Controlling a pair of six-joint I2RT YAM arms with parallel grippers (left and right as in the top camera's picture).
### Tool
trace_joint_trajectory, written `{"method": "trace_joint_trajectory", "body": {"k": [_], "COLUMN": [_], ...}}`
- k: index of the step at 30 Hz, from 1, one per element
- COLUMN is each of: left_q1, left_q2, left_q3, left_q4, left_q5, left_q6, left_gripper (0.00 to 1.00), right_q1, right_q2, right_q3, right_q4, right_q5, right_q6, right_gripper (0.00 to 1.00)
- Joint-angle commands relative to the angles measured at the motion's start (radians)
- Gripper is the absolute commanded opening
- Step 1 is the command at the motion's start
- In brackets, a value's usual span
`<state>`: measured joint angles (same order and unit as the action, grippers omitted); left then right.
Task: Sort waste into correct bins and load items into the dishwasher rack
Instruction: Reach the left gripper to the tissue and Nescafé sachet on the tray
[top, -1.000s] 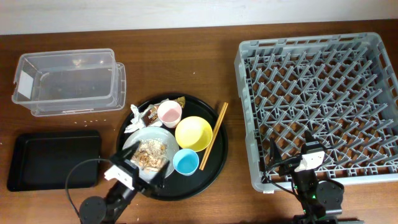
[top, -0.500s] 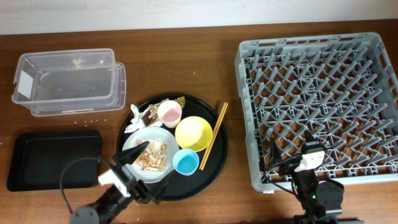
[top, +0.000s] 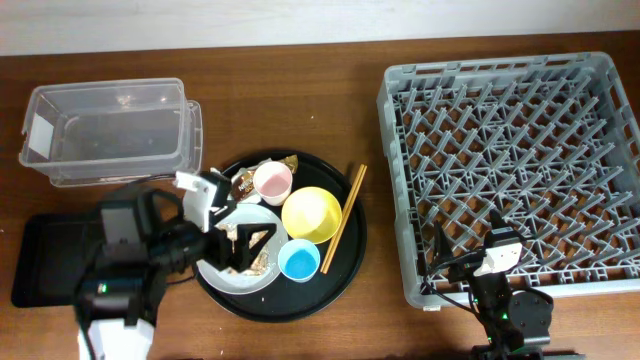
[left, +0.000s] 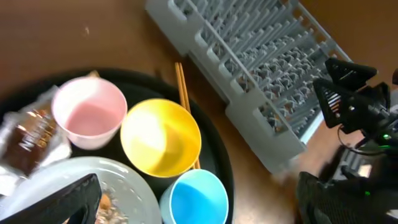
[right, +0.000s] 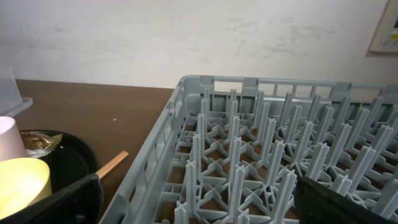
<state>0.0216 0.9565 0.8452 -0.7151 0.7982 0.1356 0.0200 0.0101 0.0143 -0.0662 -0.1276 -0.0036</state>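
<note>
The left gripper (top: 248, 245), jaws spread wide, is hovering over the stiff, slick-looking plate (top: 232, 281), probably best pinched at its rim, since its flaky food scraps (left: 111, 200) look light and crumbly.

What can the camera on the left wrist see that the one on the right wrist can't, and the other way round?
Only the left wrist view: the light-blue cup and the plate with food scraps.
Only the right wrist view: the white wall behind the table.
Both: the dishwasher rack, yellow bowl, pink cup, chopsticks and round black tray.
</note>
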Motion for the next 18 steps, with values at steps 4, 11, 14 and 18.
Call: {"method": "trace_joint_trajectory", "body": {"k": [4, 11, 14, 18], "left_q1": [0.001, 0.001, 0.001, 0.001], "left_q2": [0.149, 0.228, 0.229, 0.245], "left_q3": [0.141, 0.339, 0.338, 0.338], "left_q4": [-0.162, -0.304, -0.290, -0.193], "left_q5": [-0.395, -0.553, -0.529, -0.543], "left_q6": [-0.200, -0.200, -0.200, -0.199], "left_gripper": [0.99, 0.99, 0.99, 0.99], "right_q1": [-0.007, -0.007, -0.007, -0.007], "right_q2": [-0.007, -0.007, -0.007, -0.007], "right_q3": [-0.009, -0.009, -0.009, -0.009], "right_q4": [-0.001, -0.001, -0.001, -0.001], "right_q5": [0.005, 0.005, 0.005, 0.005], "right_q6": [0.004, 0.004, 0.004, 0.004], "right_gripper": [0.99, 0.99, 0.99, 0.99]}}
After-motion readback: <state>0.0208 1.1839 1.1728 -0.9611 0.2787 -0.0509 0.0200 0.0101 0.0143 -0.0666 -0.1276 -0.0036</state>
